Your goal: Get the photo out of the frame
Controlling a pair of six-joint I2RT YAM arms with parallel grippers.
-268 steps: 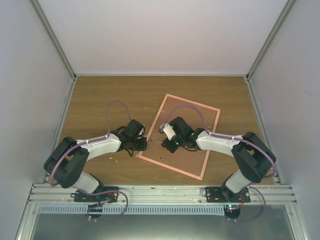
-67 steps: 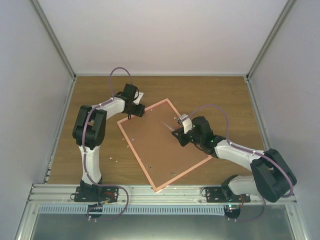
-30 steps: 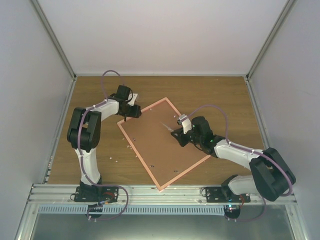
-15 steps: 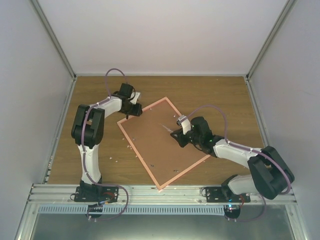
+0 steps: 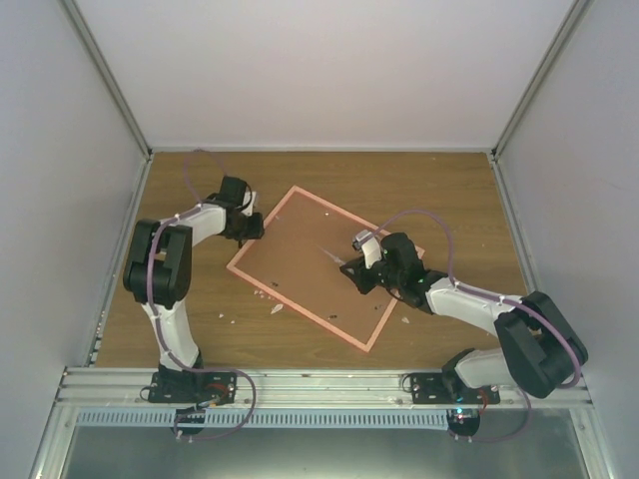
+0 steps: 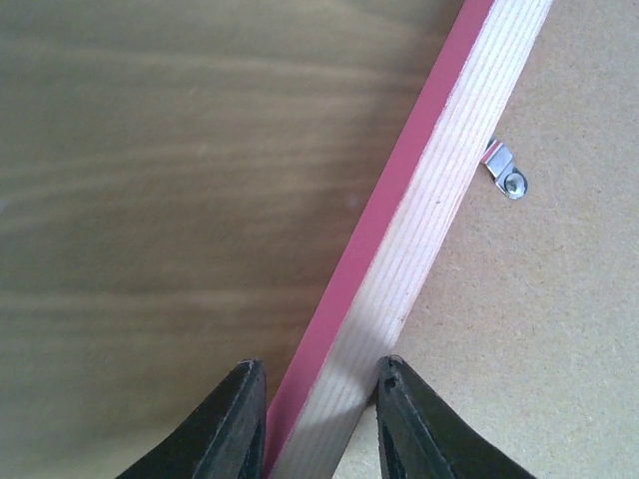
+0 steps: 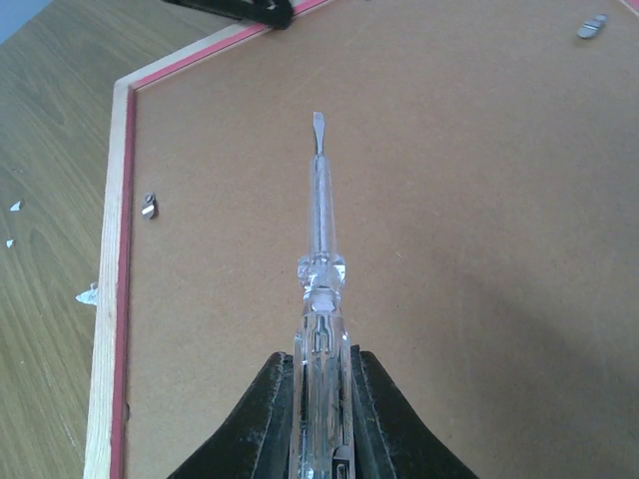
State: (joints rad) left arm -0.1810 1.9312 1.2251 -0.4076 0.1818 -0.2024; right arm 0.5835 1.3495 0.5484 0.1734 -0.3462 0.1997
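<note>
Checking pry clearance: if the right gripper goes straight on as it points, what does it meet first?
The right gripper holds a screwdriver, whose tip leads: probably the frame, its brown back, or failing that its far pink rail by the left gripper. Height unclear.

No text, label, brand, number or sign can be read in any of the views. The brown fibreboard back of the frame (image 5: 310, 264), the clear-handled screwdriver (image 7: 319, 215) and the wooden table (image 5: 449, 190) show only plain, unmarked surfaces.
</note>
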